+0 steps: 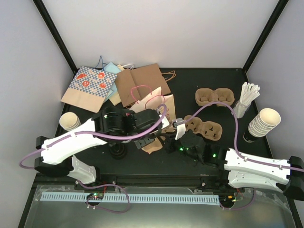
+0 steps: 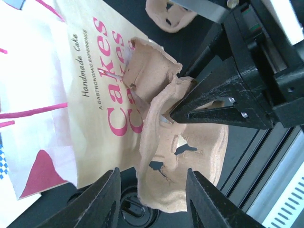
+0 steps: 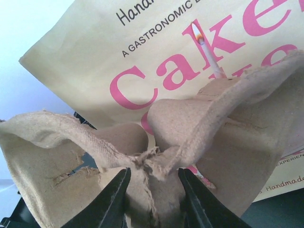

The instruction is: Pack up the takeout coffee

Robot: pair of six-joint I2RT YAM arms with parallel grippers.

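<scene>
Pinching pulp carrier [image 3: 213,142] in right tool [image 3: 153,190], left tool [image 2: 152,190] parted around its edge, Cakes bag [image 2: 85,123] behind

My left fingers [image 2: 102,202]: spread apart | my right fingers [image 3: 114,202]: pinched on the pulp carrier [image 3: 61,142] | both arms angled inward

Top looks down; 2 close wrist views share pulp carrier [image 2: 185,156].

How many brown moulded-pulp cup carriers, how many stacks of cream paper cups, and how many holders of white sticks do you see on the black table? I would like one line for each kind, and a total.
Brown moulded-pulp cup carriers: 3
Cream paper cup stacks: 2
Holders of white sticks: 1
Total: 6
</scene>
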